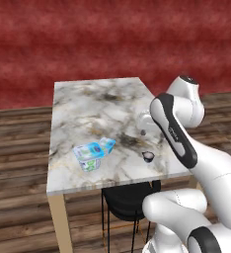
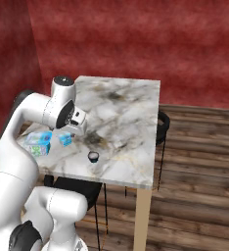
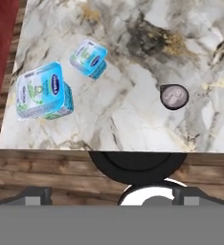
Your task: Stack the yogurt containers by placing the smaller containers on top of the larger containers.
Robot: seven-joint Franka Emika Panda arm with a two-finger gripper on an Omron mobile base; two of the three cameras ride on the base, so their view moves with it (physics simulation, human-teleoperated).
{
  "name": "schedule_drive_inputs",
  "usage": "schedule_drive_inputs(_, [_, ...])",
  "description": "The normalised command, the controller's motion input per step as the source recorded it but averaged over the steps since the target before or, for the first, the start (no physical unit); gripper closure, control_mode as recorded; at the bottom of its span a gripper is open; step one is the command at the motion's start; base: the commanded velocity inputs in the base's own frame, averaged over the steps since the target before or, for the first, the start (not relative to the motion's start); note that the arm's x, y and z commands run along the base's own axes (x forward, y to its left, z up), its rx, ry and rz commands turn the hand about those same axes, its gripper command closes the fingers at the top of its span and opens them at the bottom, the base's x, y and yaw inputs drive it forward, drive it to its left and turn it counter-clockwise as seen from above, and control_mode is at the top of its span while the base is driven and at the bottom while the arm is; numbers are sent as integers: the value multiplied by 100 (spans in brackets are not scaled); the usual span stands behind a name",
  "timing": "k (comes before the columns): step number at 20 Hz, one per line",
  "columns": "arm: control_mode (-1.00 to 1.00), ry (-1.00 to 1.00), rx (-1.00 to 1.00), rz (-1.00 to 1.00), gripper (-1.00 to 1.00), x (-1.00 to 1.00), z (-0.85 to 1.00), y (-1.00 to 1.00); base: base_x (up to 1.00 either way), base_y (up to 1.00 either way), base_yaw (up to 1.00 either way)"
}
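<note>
On marble table [image 3: 147,119], near front edge: big blue-top tub [image 3: 41,91], small teal tub [image 3: 89,58] just beside, dark cup [image 3: 174,96] well apart. Nothing stacked yet. Gripper [image 3: 111,195] above, empty; finger spread: can't tell.

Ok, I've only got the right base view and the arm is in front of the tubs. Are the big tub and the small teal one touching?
Observer: No. In the hand view a strip of bare marble separates the big tub from the small teal tub.
Operator: Is anything stacked on the big one yet?
Observer: Nothing. The hand view shows its whole blue top uncovered, and the dark cup stands alone on the marble, off to the other side.
Operator: And is the claw open?
Observer: Yes. In the hand view the claw has its fingertips spread wide with nothing between them.
</note>
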Motion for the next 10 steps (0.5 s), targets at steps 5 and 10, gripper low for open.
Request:
schedule_drive_inputs(5, [-100, -5, 4, 0, -100, 0, -10, 1, 0, 0, 0])
schedule_drive_inputs(10, [-100, -3, 4, 0, -100, 0, -8, 3, 0, 0, 0])
